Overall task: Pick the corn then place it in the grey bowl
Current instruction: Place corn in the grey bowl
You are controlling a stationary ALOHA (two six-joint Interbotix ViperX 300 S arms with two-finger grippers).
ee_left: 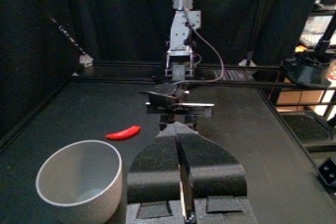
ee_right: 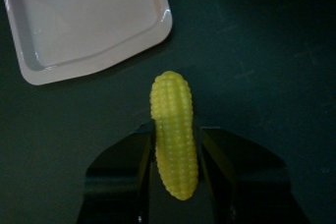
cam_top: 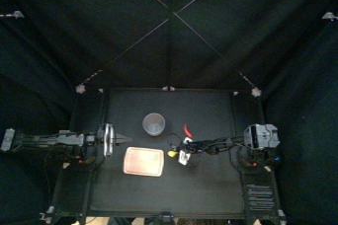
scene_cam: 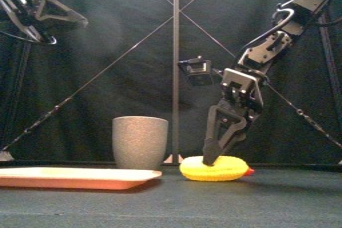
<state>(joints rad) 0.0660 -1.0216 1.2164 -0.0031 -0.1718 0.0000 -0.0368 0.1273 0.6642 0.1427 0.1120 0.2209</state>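
Currently, you are at the pick step. The right pincer (ee_right: 175, 147) is down at the table (cam_top: 211, 185). Its jaws sit against both long sides of the corn (ee_right: 171, 100) and, by the look of it, are pinching it near its middle. The yellow corn lies flat on the table, not yet lifted.

Seen from above, the pink tray (cam_top: 142, 160) lies just beside the corn at 9 o'clock. The grey bowl (cam_top: 154, 122) stands upright and empty at 11 o'clock, near the corn but apart from it. A red chilli (cam_top: 189, 135) lies at 1 o'clock. The left pincer (ee_left: 182, 144) rests at the table's 9 o'clock edge, jaws pressed together, holding nothing.

Next, in my judgement, you need a firm hold and a straight lift, high enough for the corn to clear the bowl's rim. Then make a short carry toward 11 o'clock. Though the corn is held near its middle, it may droop or swing. The bowl's mouth looks narrow, so bring one end of the corn over it before you let go.
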